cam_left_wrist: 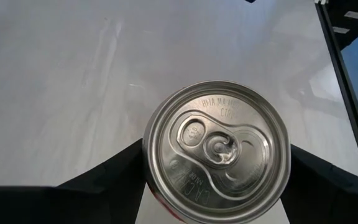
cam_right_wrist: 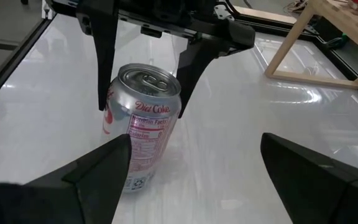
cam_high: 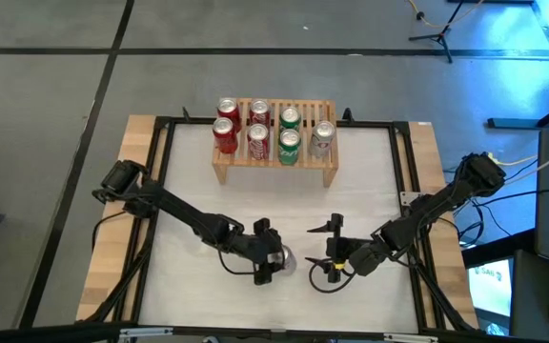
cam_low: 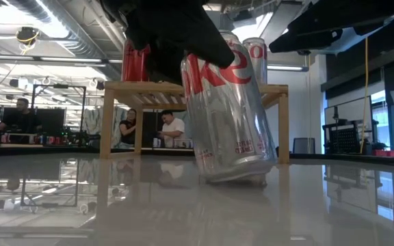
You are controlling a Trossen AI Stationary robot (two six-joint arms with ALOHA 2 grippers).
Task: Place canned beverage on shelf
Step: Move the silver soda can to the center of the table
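High view: left gripper (cam_high: 267,255) clamps tilted can (cam_right_wrist: 140,132); right gripper (cam_high: 330,250) spread, just beside.

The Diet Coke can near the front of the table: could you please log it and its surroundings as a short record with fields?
can: silver Diet Coke can, tilted, base on the table, unopened
left gripper: over the can, a finger on either side of its top; whether they press it is unclear
right gripper: open, beside the can, holding nothing
shelf: at the table's far edge
on shelf: seven cans in two rows: four red, two green, one silver
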